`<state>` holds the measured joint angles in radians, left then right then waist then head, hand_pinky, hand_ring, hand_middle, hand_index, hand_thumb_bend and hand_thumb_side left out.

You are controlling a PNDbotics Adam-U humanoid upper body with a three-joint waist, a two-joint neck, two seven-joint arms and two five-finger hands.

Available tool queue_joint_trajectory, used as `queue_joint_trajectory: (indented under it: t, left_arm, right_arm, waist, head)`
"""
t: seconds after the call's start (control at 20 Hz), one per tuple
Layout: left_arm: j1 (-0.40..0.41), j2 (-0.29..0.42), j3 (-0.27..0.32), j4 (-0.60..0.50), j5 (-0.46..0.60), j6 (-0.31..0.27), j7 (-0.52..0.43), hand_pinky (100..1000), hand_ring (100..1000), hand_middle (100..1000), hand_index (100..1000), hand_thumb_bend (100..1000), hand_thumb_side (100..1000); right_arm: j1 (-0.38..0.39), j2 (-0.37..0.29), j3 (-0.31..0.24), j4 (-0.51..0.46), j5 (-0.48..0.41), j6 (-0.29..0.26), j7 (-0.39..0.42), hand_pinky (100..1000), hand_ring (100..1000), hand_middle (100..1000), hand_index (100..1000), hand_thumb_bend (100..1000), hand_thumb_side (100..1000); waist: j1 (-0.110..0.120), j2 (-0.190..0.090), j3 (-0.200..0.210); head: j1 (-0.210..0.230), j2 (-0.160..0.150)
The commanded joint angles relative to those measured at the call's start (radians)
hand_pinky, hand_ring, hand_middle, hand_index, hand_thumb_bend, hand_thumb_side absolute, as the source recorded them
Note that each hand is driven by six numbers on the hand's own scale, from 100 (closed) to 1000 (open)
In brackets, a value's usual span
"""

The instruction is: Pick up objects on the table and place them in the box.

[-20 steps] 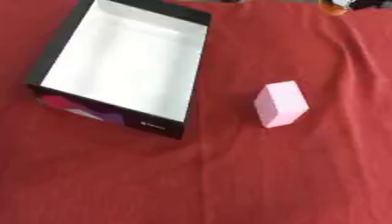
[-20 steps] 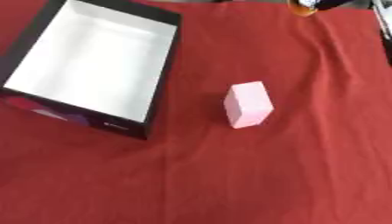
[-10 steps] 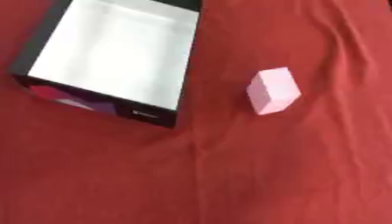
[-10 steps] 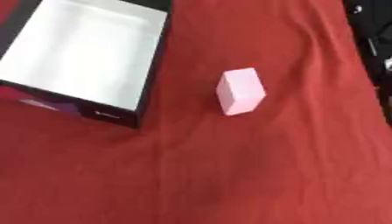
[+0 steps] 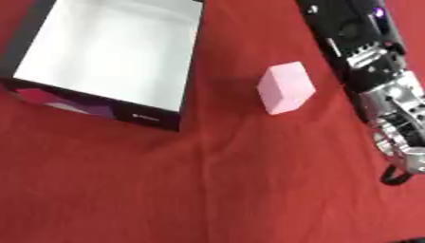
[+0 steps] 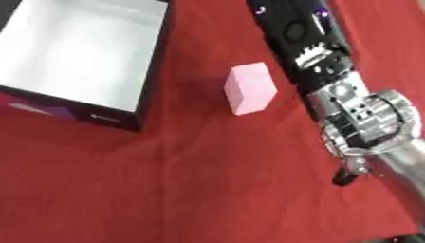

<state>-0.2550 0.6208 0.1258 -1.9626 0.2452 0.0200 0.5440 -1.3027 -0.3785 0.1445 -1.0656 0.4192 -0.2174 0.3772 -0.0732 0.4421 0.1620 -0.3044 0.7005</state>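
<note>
A small pink block (image 6: 251,88) stands on the red cloth, just right of the box. The box (image 5: 190,71) is open, with black walls and a white inside that holds nothing, and sits at the upper left. My right arm (image 6: 358,116) comes in from the lower right, silver at its joints, and stretches toward the top edge. Its black part passes right of the pink block, apart from it. The left hand shows in neither view.
A red cloth (image 5: 207,190) with soft creases covers the whole table. A purple and pink print marks the box's near wall (image 5: 58,102).
My right arm has come into view from the right and now lies alongside the pink block. The whole picture has shifted, so the camera moved; block and box keep their places.
</note>
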Motion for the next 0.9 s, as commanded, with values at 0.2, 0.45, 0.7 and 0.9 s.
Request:
queue_joint_trajectory:
  t: [0.2,0.45,0.7,0.9]
  left_arm:
    - [0.007,0.093,0.068,-0.037,0.005,-0.029,0.079,830,703,769,803,753,645]
    - [-0.008,0.164,0.123,-0.037,0.017,-0.063,0.168,831,717,775,810,739,651]
    - [-0.011,0.209,0.145,-0.037,0.041,-0.066,0.22,831,719,776,809,740,649]
    - [-0.013,0.223,0.145,-0.035,0.046,-0.063,0.229,832,718,776,809,740,648]
  right_arm:
    - [-0.006,0.121,0.052,-0.073,0.053,-0.007,0.015,838,687,504,631,317,100]
    - [0.007,0.188,0.075,-0.061,0.1,-0.002,0.015,841,687,503,631,311,100]
    - [0.036,0.247,0.093,-0.029,0.158,-0.006,0.024,843,686,502,631,313,100]
    - [0.052,0.266,0.105,-0.006,0.212,-0.021,0.016,838,684,502,630,321,100]
  waist:
    - [0.022,-0.213,0.019]
    - [0.024,-0.215,0.036]
    - [0.03,-0.209,0.041]
    - [0.031,-0.205,0.038]
  head:
    - [-0.037,0.014]
    - [-0.051,0.022]
    - [-0.058,0.022]
    - [-0.062,0.022]
